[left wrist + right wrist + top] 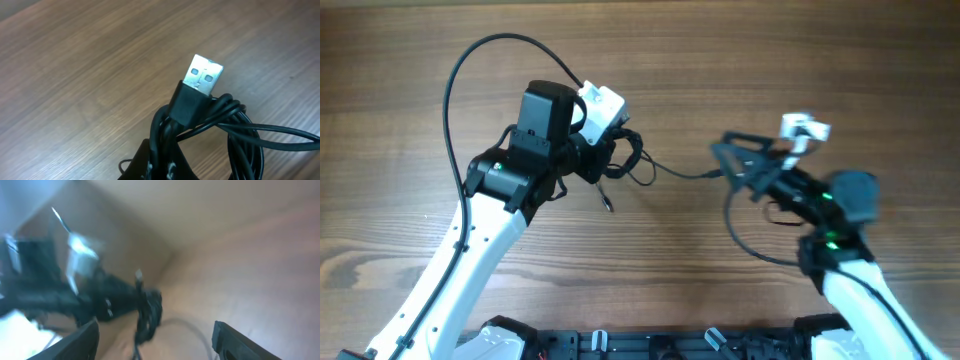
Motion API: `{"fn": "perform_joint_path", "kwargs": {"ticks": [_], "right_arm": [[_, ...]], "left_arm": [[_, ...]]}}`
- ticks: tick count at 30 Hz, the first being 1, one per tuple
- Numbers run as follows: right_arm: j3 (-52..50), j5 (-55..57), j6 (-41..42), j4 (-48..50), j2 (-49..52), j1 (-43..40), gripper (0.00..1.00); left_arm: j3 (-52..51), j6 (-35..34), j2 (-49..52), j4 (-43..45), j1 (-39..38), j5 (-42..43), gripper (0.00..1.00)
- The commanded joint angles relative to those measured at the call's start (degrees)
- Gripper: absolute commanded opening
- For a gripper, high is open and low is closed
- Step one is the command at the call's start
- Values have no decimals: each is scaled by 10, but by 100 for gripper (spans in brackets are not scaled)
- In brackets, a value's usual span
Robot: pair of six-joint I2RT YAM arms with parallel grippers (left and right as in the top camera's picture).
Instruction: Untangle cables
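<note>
The cables (628,152) form a black tangled bundle just right of centre-left, lifted off the table. My left gripper (608,160) is shut on that bundle. In the left wrist view the strands (220,117) rise out of my shut left gripper (162,159), with a silver USB plug (205,75) sticking up. A small plug end (607,203) dangles below the bundle. One thin strand (680,172) runs right toward my right gripper (723,165). The right wrist view is blurred; my right gripper (155,330) is open, facing the bundle (149,311), its fingers (86,339) wide apart.
The wooden table (720,60) spreads all round both arms. The left arm's thick black wire (470,60) arcs over the back left. Another thick wire (745,240) loops beside the right arm. The arm bases sit along the front edge (650,345).
</note>
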Motion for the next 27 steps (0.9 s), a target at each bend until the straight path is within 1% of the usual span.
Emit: {"fn": "perform_joint_path", "kwargs": {"ticks": [1,3,4,7,9,11,13,14,15,16,17,18,19,21,24,26,27], "right_arm": [[3,0,-5,63,68,62,74],[3,21,-4,103,99,97,72],[3,31,-4,107,108,110,71],[3,45,-6,94,119,137,68],[3,53,-7,76,119,153,67],[3,72,-13,52,119,165,64],[3,98,-37,23,119,178,58],[3,121,-36,9,119,187,56],[3,134,-36,4,119,193,51],[3,146,-36,3,119,198,42],[3,161,-33,6,119,202,28],[3,167,-25,12,119,203,18],[3,177,10,27,119,203,9],[3,183,52,56,119,203,7],[3,187,123,93,119,203,6],[3,187,162,97,119,203,6],[3,187,167,97,119,203,5]], "left_arm": [[6,10,3,2,3,37,4],[6,12,16,2,3,37,4],[6,11,24,2,3,37,4],[6,10,50,2,2,37,4],[6,8,60,3,0,38,4],[6,-15,62,11,-3,39,4],[6,-58,62,31,-3,39,4],[6,-70,62,38,-3,39,4],[6,-71,62,41,-3,39,4],[6,-71,62,41,-3,39,4],[6,-71,62,40,-3,39,4],[6,-71,62,40,-3,39,4],[6,-71,62,38,-3,39,4],[6,-71,62,37,-3,39,4],[6,-76,62,37,-3,39,4],[6,-116,63,39,-3,40,4],[6,-129,63,39,-3,41,4]]}}
